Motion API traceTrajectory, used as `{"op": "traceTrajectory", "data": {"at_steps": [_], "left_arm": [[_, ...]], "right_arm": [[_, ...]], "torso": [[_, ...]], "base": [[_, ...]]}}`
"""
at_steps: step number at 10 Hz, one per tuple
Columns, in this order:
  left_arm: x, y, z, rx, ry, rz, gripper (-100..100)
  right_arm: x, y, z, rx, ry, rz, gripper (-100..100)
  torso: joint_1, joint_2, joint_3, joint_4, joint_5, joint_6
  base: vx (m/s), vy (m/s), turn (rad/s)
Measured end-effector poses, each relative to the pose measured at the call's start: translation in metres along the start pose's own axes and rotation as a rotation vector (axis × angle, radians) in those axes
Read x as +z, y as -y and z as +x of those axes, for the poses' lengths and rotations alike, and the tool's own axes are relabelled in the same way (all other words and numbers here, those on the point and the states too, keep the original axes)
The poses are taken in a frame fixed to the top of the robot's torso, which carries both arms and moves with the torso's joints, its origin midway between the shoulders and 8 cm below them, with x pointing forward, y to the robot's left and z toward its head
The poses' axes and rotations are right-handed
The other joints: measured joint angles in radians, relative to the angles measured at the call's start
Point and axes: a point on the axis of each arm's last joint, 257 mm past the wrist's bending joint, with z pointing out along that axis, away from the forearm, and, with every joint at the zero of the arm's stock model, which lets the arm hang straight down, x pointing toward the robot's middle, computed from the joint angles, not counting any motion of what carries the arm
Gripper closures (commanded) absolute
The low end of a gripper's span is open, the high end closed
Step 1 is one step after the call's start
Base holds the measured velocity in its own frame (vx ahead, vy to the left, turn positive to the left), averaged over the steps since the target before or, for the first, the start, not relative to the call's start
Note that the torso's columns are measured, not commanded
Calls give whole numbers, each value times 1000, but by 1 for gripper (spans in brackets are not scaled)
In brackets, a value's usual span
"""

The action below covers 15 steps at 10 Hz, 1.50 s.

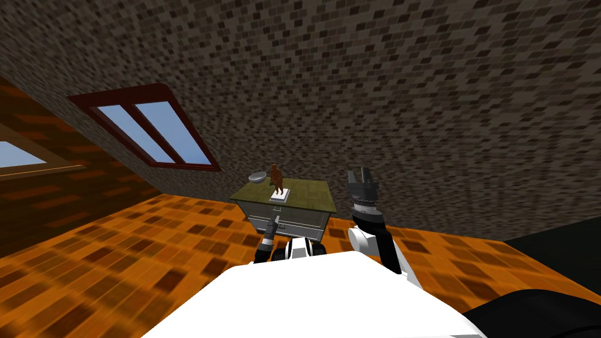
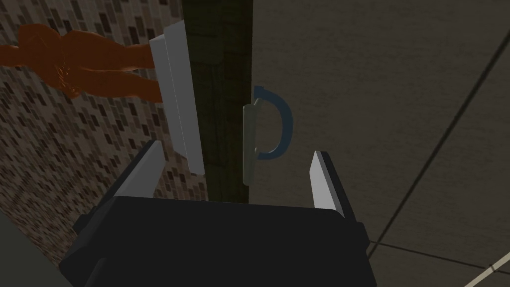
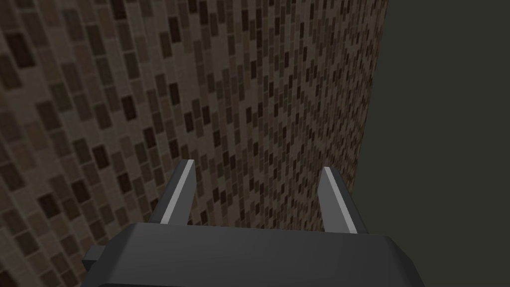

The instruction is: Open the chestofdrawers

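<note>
Chest of drawers [image 1: 287, 220] stands on orange tiled floor [image 1: 117, 246] against a mottled grey-brown wall [image 1: 381, 88], directly before the robot. Red-framed window [image 1: 152, 132] on the robot's left. Olive top carries a brown figurine [image 1: 277, 178] and a grey bowl [image 1: 257, 176]. Left gripper [image 2: 235, 149] at the drawer front, fingers spread wide, curved handle [image 2: 288, 124] ahead between them (untouched). Right gripper [image 1: 361, 172] raised beside the chest, equally wide.

head camera looks steeply down and forward, rolled, at the chest of drawers [image 1: 286, 218] a little way ahead. left wrist camera sits close to its front, facing a ring handle [image 2: 288, 124]; both views share the brown figurine [image 1: 277, 178] on top. right wrist camera faces a tiled wall [image 3: 199, 99].
</note>
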Motion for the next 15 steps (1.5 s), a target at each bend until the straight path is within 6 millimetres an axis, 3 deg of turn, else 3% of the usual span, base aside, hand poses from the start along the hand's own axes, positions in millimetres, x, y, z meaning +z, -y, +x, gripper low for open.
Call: {"op": "traceTrajectory", "data": {"at_steps": [5,6,8,9,15], "left_arm": [[27,3,-1,-2,-1,2,-100],[28,3,-1,-2,-1,0,100],[12,0,-1,-2,0,-3,100],[12,1,-1,-2,0,-1,-100],[16,2,-11,38,27,-9,-100]], "right_arm": [[0,0,0,0,0,0,0],[0,0,0,0,0,0,0],[0,0,0,0,0,0,0],[0,0,0,0,0,0,0],[0,0,0,0,0,0,0]], "torso": [[0,2,1,1,0,0],[0,2,1,1,0,0],[0,2,1,1,0,0],[0,2,1,1,0,0],[0,1,1,0,0,0]], "base": [[-3,-2,1],[0,0,0],[2,4,0],[-4,8,-3],[-3,44,-109]]}}
